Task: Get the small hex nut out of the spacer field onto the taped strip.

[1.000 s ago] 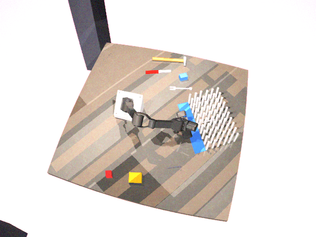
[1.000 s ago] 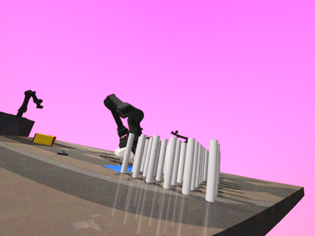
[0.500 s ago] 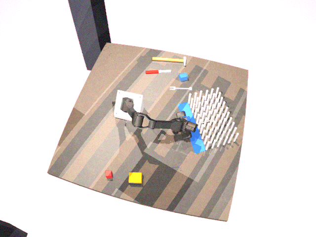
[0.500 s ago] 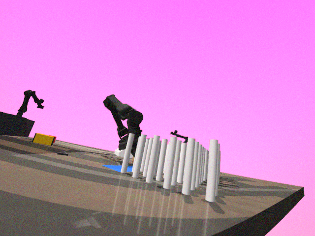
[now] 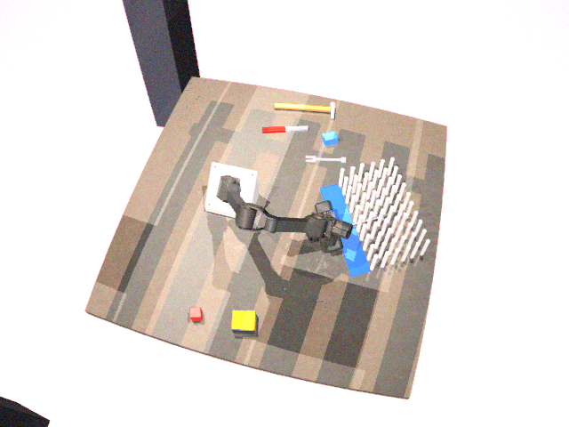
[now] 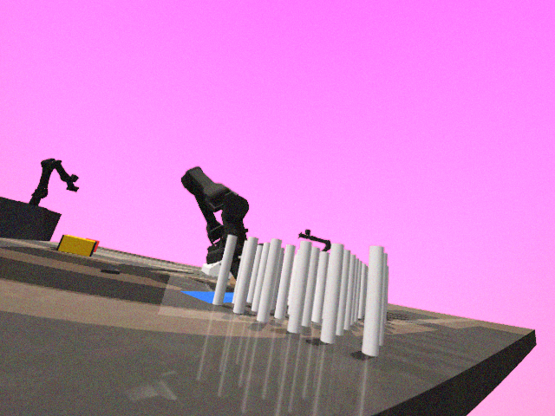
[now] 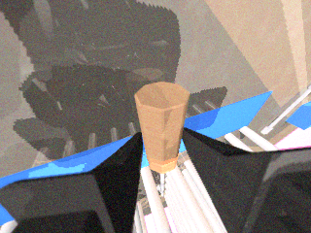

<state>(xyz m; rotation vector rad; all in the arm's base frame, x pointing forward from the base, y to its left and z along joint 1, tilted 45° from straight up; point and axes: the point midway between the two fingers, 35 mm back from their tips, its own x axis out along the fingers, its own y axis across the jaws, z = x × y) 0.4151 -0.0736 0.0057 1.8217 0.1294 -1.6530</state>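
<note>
My gripper [image 7: 161, 134] is shut on the tan faceted handle [image 7: 162, 114] of a tool. The tool's thin metal shaft [image 7: 162, 183] [image 5: 367, 221] points out from the hand over the near part of the spacer field; its far end cannot be made out among the spacers. The white spacers [image 5: 425, 248] [image 6: 331, 295] [image 7: 155, 199] that I can see stand upright in rows. The hand [image 5: 342, 229] is above the blue taped strip [image 5: 332, 193] [image 6: 201, 295] [image 7: 243, 114], at the field's front edge. I cannot make out the nut.
A fork-ended tool [image 5: 328, 159] and a blue block [image 5: 330, 138] lie beyond the strip's upper end. A red-handled tool [image 5: 276, 129] and a hammer [image 5: 303, 107] lie farther back. A yellow block [image 5: 244, 320], a red cube [image 5: 196, 313] and a thin dark item [image 5: 316, 302] are on the opposite side.
</note>
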